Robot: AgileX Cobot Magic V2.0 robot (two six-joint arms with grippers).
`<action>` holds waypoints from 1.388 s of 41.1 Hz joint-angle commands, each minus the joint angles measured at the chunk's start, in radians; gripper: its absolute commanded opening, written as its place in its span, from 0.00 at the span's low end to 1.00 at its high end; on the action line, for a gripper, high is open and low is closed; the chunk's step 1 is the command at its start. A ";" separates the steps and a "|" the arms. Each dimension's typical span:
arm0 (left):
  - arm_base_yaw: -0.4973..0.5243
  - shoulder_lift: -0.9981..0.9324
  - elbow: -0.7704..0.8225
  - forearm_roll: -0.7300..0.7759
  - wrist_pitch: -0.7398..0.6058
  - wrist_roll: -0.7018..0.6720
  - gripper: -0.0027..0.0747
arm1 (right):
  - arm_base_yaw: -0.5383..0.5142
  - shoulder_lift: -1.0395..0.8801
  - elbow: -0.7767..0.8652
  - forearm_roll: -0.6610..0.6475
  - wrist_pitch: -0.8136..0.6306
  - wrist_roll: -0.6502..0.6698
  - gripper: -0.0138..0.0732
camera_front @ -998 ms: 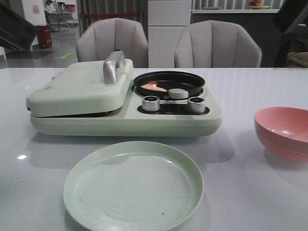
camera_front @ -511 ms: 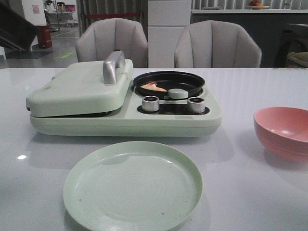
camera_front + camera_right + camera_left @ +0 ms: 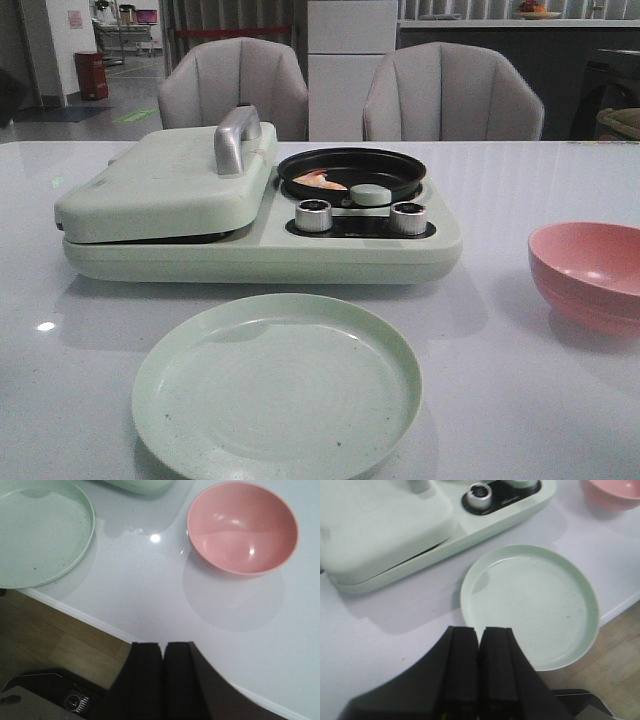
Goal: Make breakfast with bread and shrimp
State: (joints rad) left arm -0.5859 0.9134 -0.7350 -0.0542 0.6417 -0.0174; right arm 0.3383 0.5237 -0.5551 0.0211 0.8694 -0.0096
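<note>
A small orange-pink and white shrimp [image 3: 320,181] lies in the round black pan [image 3: 392,166] on the right half of the pale green breakfast maker [image 3: 250,255]. The maker's left lid [image 3: 160,185] is closed, its silver handle [image 3: 235,138] on top. No bread shows in any view. An empty pale green plate [image 3: 277,385] sits in front of the maker. Only a dark bit of my left arm appears in the front view. My left gripper [image 3: 480,630] is shut and empty, hovering by the plate's [image 3: 530,605] near edge. My right gripper [image 3: 163,645] is shut and empty above the table's front edge.
An empty pink bowl [image 3: 590,275] stands at the right, also in the right wrist view as the pink bowl [image 3: 242,527]. Two silver knobs [image 3: 313,215] front the pan. Two grey chairs [image 3: 452,92] stand behind the white table [image 3: 520,400].
Dark arm shapes at the upper left and upper right corners of the front view have pulled back, the right one out of sight and the left one mostly. The shrimp, plate, bowl and lid have not moved.
</note>
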 commanded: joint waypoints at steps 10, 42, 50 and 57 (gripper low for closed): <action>0.040 -0.013 -0.032 0.027 -0.032 -0.050 0.17 | 0.000 0.001 -0.028 -0.001 -0.074 0.000 0.21; 0.433 -0.536 0.422 0.081 -0.420 -0.040 0.17 | 0.000 0.001 -0.028 -0.001 -0.074 0.000 0.21; 0.550 -0.793 0.669 0.068 -0.607 -0.040 0.16 | 0.000 0.001 -0.028 -0.001 -0.074 0.000 0.21; 0.567 -0.889 0.763 0.054 -0.642 -0.040 0.17 | 0.000 0.001 -0.028 -0.001 -0.074 0.000 0.21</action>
State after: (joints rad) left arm -0.0241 0.0459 0.0032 0.0200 0.1431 -0.0536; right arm 0.3383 0.5233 -0.5551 0.0211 0.8613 -0.0082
